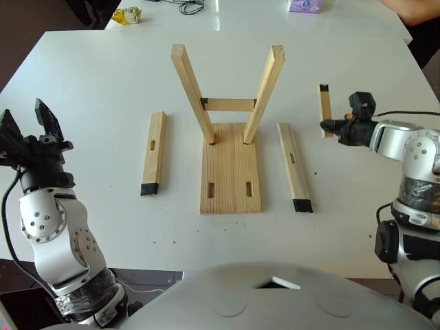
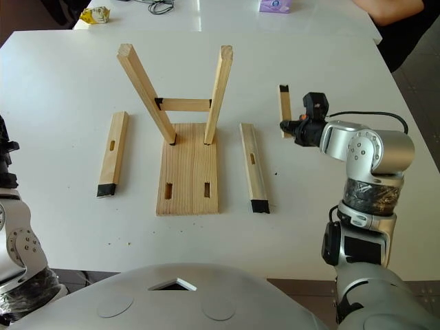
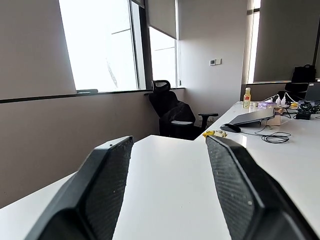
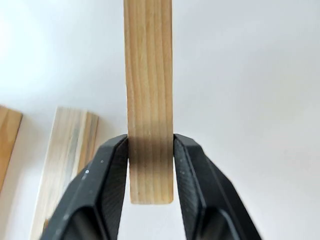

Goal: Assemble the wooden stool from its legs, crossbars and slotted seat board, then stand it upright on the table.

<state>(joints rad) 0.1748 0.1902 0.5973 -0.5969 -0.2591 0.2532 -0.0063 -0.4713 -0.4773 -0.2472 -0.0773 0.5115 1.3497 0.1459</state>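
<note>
Legs four, crossbars two, seat board one

Bright, even daylight fills the scene. The white table surface reflects it strongly and looks close to washed out, though without hard glare spots. The flat pale wooden seat board and the loose pale wooden legs beside it cast only thin, soft shadows close to their edges. In the left wrist view the tall windows are blown out to pure white, and the left gripper's black fingers stand dark before them. In the right wrist view the surface is nearly featureless white. There the light wooden crossbar is evenly lit, its grain plain, between the right gripper's black fingers.
</note>
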